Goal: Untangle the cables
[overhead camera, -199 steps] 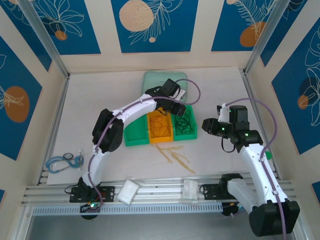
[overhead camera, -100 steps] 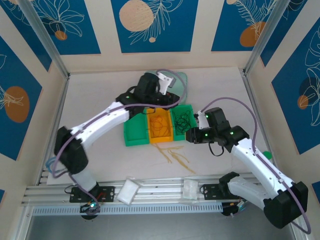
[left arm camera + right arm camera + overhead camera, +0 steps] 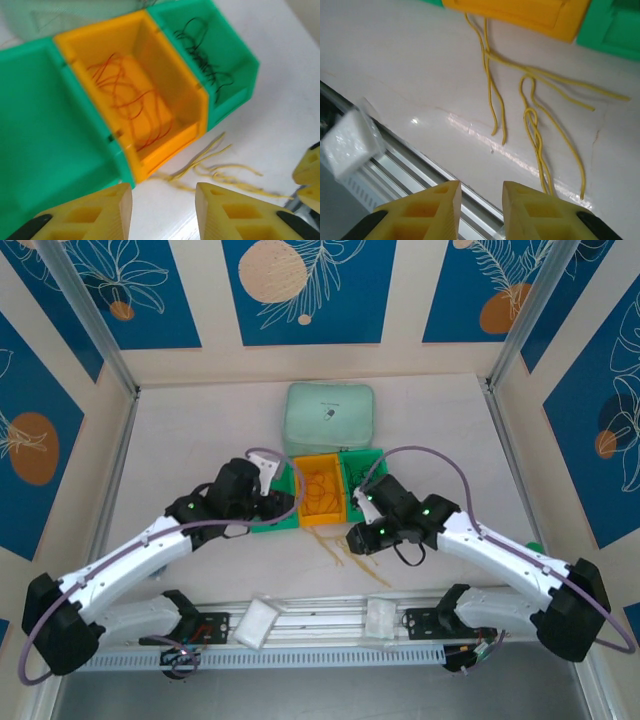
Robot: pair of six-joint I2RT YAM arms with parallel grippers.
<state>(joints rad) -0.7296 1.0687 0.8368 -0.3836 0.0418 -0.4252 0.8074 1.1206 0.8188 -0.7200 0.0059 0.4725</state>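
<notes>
Now the yellow cables (image 3: 535,115) lie, seemingly knotted, on the table (image 3: 200,440) just before the orange bin (image 3: 322,519). In this approach step, the left gripper (image 3: 162,192) and the right gripper (image 3: 480,192) hover near, jaws apart and empty. Next, one must pinch a single strand.

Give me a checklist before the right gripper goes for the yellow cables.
1. Right gripper open and empty: ok.
2. Left gripper open and empty: ok.
3. Yellow cables on the table ahead of the right gripper: ok.
4. Yellow strands separated: not ok, they cross and twist.
5. Yellow ends free of the orange bin: cannot tell, they run to its front edge.
6. Orange cables in that bin, black cables in the green bin: ok.
</notes>
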